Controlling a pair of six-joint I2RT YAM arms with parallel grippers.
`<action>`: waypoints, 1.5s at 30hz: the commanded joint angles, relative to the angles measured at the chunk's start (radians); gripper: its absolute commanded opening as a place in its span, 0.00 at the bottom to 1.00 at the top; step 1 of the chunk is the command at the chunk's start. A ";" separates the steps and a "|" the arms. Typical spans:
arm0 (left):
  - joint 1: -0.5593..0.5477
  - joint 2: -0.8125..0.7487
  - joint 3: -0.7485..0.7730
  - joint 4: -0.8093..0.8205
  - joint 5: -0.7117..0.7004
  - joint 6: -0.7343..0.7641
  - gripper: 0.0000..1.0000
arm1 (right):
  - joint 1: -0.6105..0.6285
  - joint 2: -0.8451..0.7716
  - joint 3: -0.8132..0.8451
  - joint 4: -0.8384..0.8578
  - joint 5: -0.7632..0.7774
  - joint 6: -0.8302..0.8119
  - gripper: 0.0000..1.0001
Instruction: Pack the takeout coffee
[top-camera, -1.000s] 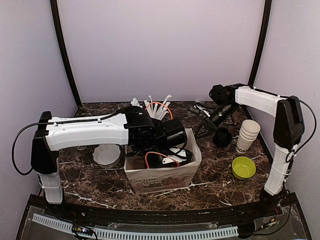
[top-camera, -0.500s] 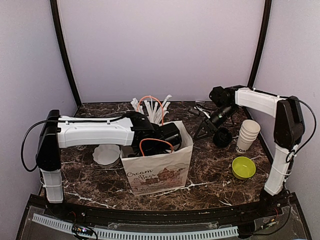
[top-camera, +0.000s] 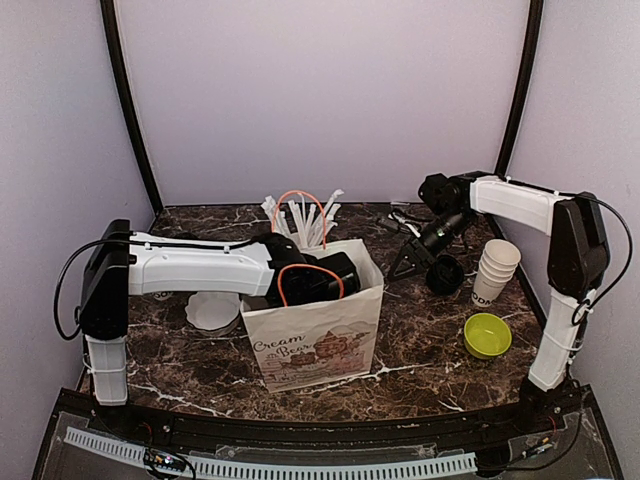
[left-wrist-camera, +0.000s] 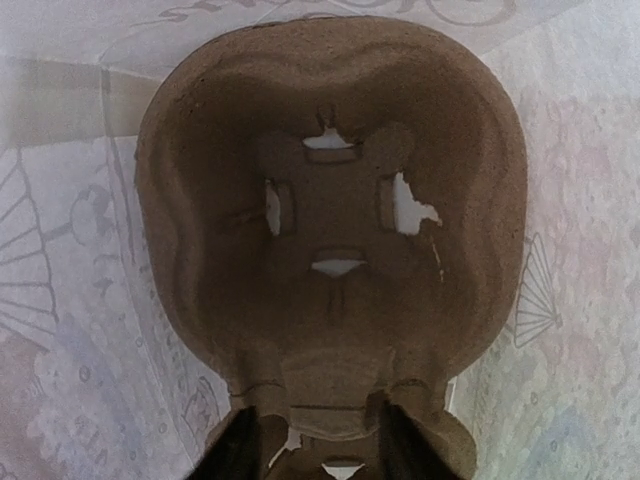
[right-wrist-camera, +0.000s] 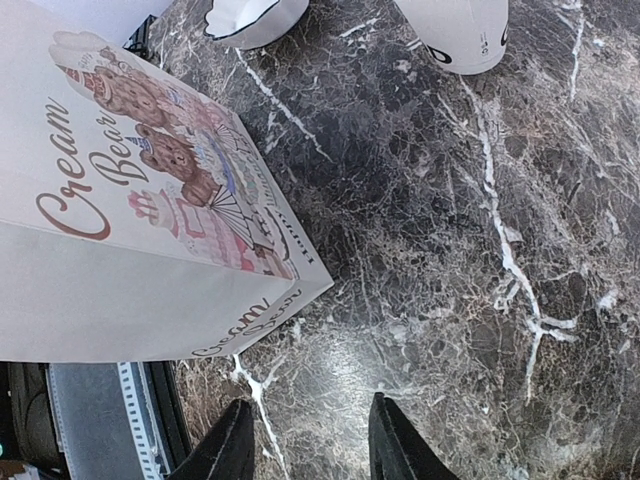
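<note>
My left arm (top-camera: 200, 268) reaches into the white "Cream Bear" paper bag (top-camera: 315, 345), which hides its gripper in the top view. In the left wrist view a brown pulp cup carrier (left-wrist-camera: 330, 200) lies inside the bag. My left gripper (left-wrist-camera: 318, 425) is open, its fingers on either side of the carrier's middle tab. My right gripper (top-camera: 400, 268) hangs open and empty over the marble (right-wrist-camera: 310, 402). A white cup with black lettering near its base (right-wrist-camera: 455, 35) is cut off at the frame's top. I cannot tell if it is the takeout coffee.
A black round lid-like thing (top-camera: 445, 272) stands by the right gripper, beside a stack of lidless white cups (top-camera: 497, 268). A green bowl (top-camera: 487, 335) sits front right. A cup of wrapped straws (top-camera: 305, 222) stands behind the bag, and a white scalloped dish (top-camera: 213, 308) to its left.
The left arm has sunk deeper into the bag, and the bag now stands upright around it. The left fingers have parted. The right arm has not moved.
</note>
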 joint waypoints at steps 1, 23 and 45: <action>0.004 -0.020 -0.004 -0.007 0.014 -0.001 0.46 | -0.006 -0.012 -0.007 0.001 -0.022 -0.012 0.39; 0.004 -0.284 0.259 -0.014 -0.037 0.060 0.60 | -0.043 -0.135 0.045 -0.095 0.033 -0.040 0.41; 0.031 -0.906 -0.142 0.254 -0.456 -0.164 0.80 | 0.287 -0.114 0.572 -0.143 -0.023 0.037 0.67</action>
